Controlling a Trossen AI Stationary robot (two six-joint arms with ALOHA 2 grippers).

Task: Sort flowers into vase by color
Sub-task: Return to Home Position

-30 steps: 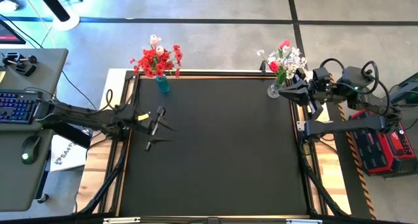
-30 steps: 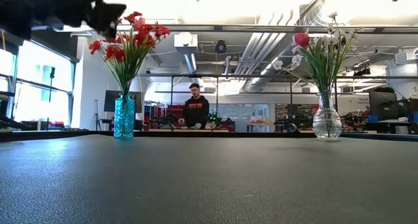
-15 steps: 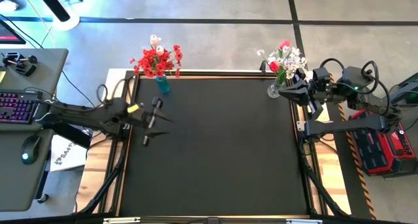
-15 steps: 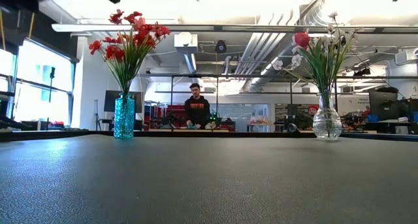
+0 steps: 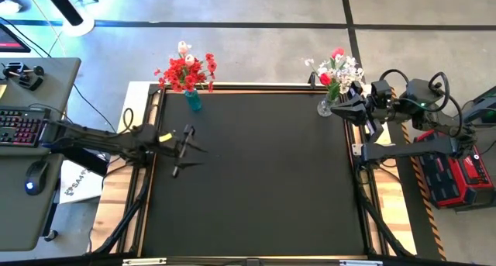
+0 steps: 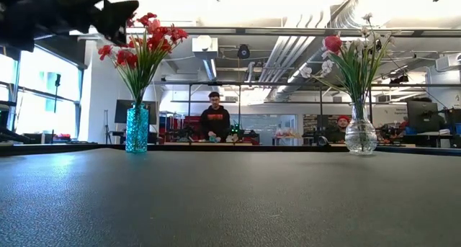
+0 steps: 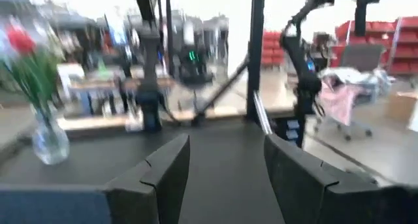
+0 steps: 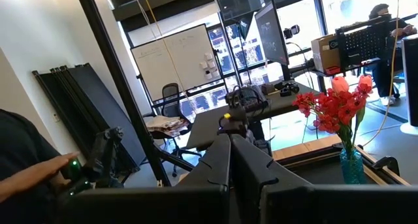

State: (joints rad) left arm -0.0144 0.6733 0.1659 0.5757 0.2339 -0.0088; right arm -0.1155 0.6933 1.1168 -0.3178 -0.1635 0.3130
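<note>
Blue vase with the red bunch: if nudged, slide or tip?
Likely tips rather than slides: the blue vase is tall and narrow, with the red flowers fanning wide above its rim. It looks like glass, so probably fragile and slick. The thin stems would probably bend, not brace.

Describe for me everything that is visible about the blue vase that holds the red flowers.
The blue vase is a slim, upright cylinder of what looks like turquoise, translucent, textured glass. It stands on the black table, at the back corner on the left arm's side, near the edge. From its mouth green stems rise and fan out into red blooms; the high view also shows pale blooms among them. Only the table and the stems touch it.
</note>
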